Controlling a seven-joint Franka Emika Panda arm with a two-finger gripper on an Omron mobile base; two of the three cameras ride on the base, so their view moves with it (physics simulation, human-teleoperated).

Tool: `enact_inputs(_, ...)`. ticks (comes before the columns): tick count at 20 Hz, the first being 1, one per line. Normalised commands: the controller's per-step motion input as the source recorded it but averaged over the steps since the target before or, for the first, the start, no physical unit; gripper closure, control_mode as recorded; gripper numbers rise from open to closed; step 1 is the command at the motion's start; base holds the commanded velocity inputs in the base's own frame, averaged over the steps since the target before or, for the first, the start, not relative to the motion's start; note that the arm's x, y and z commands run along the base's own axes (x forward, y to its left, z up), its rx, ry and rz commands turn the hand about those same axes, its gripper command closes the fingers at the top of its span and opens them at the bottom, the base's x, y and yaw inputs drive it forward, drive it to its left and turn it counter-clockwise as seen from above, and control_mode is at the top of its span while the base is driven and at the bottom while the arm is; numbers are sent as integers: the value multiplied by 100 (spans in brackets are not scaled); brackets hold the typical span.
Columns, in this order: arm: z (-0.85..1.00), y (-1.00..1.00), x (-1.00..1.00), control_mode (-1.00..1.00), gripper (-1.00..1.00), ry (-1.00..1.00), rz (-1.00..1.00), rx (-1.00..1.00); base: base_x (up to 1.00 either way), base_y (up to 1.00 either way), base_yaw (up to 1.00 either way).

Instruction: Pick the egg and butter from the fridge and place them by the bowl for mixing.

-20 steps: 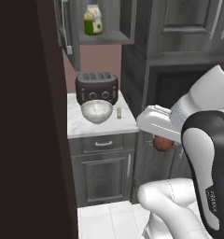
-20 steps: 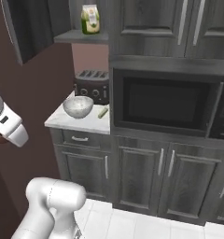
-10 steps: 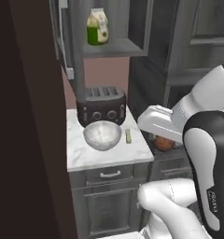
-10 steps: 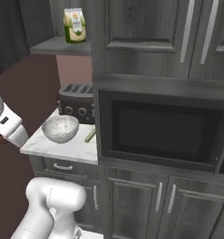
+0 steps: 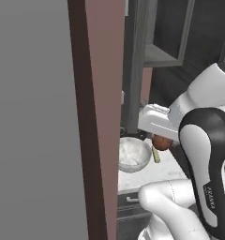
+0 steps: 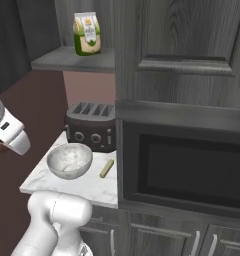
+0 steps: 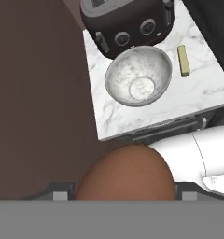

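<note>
Looking left to right, you've got the gripper [image 7: 123, 196] clamped on the egg [image 7: 125, 172] off the counter's edge, then the bowl [image 6: 69, 160] by the toaster [image 6: 90, 125], butter [image 6: 107, 168] just beside, microwave [image 6: 187, 167] crowding the right.

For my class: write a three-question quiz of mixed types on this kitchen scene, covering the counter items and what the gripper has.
1. True or false: the butter lies inside the bowl.
2. What stands behind the bowl on the counter?
A. a kettle
B. a toaster
C. a pan
3. Fill in: the gripper is carrying the ____.

Key:
1. False; it lies on the counter beside the bowl.
2. B
3. egg
</note>
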Motion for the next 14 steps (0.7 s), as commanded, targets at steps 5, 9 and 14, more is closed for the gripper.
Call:
enact_inputs(5, -19, 0, 18, -100, 100, -4, 0, -6, 0, 0, 0)
enact_inputs(9, -82, 1, 34, -100, 100, -8, 20, -24, 0, 0, 0)
enact_inputs(14, -84, 0, 0, -100, 100, 0, 38, -18, 0, 0, 0)
